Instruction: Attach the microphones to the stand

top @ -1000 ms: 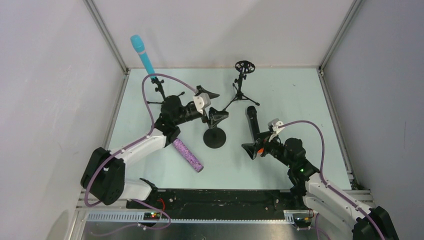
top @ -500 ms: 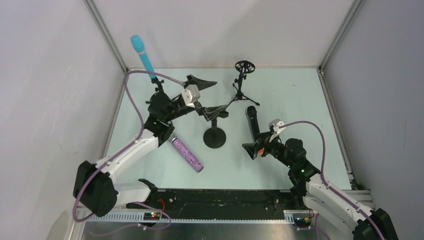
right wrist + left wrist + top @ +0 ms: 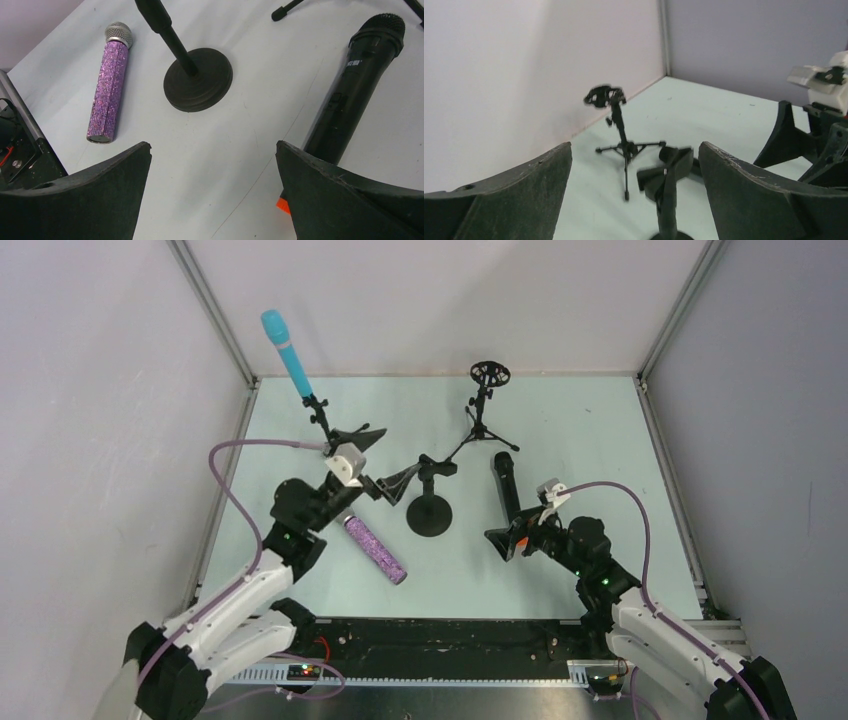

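The left gripper [image 3: 378, 458] is being drawn back toward the near edge, away from the turquoise microphone [image 3: 286, 352]; that microphone is being left standing in the back-left tripod stand [image 3: 318, 418], so one of the three is being counted as attached, judging by how it sits. The left jaws are being held wide apart with nothing between them; in the wrist view the round-base stand [image 3: 430, 512], the empty tripod stand [image 3: 488, 388] and part of the black microphone are being framed through them. The right gripper [image 3: 520, 525] is being kept where it was, fully spread and clasping nothing; the black microphone [image 3: 356, 82] is lying flat on the table [image 3: 600, 440], its orange end [image 3: 282, 204] showing just beside one finger. The purple glitter microphone [image 3: 375, 550] is lying untouched near the round base; two mountings are still being awaited.
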Robot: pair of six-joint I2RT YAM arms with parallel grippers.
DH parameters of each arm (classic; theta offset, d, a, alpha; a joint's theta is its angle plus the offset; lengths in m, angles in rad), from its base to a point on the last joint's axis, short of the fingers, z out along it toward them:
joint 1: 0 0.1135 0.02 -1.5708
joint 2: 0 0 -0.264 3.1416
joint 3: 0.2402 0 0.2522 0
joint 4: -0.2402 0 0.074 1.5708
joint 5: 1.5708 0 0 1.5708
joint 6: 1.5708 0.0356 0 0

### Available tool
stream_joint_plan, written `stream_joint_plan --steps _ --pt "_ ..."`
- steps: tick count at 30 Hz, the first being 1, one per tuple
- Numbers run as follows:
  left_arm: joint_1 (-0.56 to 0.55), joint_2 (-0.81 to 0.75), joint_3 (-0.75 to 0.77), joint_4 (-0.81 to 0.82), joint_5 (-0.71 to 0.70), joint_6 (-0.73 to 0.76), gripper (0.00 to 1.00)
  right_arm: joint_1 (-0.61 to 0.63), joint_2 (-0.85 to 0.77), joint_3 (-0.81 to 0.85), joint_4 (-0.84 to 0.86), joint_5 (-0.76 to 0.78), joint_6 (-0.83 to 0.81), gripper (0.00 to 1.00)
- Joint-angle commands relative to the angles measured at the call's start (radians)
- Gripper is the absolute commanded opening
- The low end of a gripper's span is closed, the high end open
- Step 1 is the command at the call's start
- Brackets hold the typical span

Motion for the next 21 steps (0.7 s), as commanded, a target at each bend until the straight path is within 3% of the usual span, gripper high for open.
stream_joint_plan --steps 1,9,21 --pt "-0.002 -0.117 -0.127 0.015 -0.214 -0.105 1.00 0.002 -0.010 0.047 -0.037 -0.013 0.029 0.99" --pt "-0.002 -0.323 -0.404 -0.019 -0.469 -0.326 1.00 0.008 -0.008 0.044 -0.060 -0.010 0.067 0.99" --pt "-0.002 -0.314 -0.418 -0.285 -0.590 -0.560 1.00 0.005 -0.012 0.083 -0.195 0.182 0.201 0.99"
